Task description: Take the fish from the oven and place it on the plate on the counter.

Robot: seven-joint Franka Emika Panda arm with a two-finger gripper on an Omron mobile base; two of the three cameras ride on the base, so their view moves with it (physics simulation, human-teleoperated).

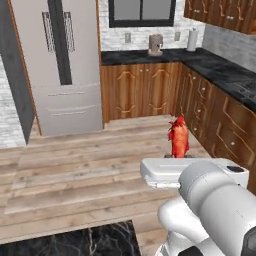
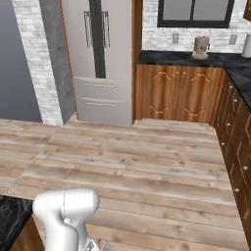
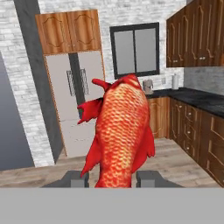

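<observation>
The red-orange fish [image 3: 120,131] stands upright between my gripper's [image 3: 112,178] two dark fingertips, which are shut on its lower body. In the left base view the fish [image 1: 178,136] sticks up above the white hand, over the wooden floor, a little short of the right-hand cabinets. The black marble counter [image 1: 220,70] runs along the back wall and down the right side. A corner of another black marble counter [image 1: 75,242] lies at the bottom left. The oven and the plate are out of view.
A tall grey fridge [image 1: 62,65] stands at the back left. A small appliance [image 1: 155,45] and a white paper roll [image 1: 192,40] sit on the back counter below a dark window [image 1: 142,12]. Wooden cabinets [image 1: 142,90] line the back and right. Open wooden floor [image 2: 137,162] lies ahead.
</observation>
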